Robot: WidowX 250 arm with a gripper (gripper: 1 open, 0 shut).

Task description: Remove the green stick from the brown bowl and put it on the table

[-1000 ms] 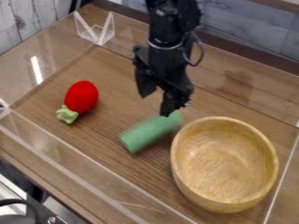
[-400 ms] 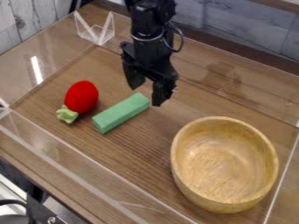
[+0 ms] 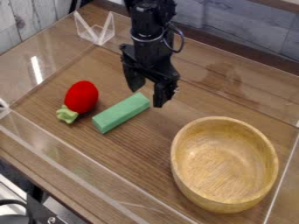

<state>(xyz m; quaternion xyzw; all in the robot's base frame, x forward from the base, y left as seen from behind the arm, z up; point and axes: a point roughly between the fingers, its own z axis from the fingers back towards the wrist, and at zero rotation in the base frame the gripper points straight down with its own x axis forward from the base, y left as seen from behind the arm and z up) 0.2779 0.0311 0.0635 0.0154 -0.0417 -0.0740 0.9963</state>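
1. Green stick (image 3: 122, 113): flat on the table (image 3: 70, 166), aslant, well apart from the brown bowl (image 3: 225, 163); a second ago nearer the bowl, just beside its rim, now shifted toward the red fruit (image 3: 79, 95); unchanged over the last fraction of a second.
2. Gripper (image 3: 151, 91): pointing straight down, jaws spread wide, nothing held; tips just above or at the stick's upper right end, contact not resolvable; a second ago further right, since carried left along with the stick.
3. Meaning for the task: stick out of the bowl and resting on the wood, so removal and placement judged essentially done; only withdrawal of the arm judged left.
4. Bowl: empty, upright, at lower right, clear of both stick and gripper.
5. Red fruit with green stalk: left of the stick, near its lower end but apart; no part in the task.
6. Clear plastic stand (image 3: 93, 28): at the back left, well away.
7. Transparent wall (image 3: 35, 140): along the near edge and left side of the table, bounding the work area.
8. Obstructions: none above the gripper for a straight lift; possible risk, judged slight, of a jaw catching the stick's end on the way up and nudging it toward the fruit.
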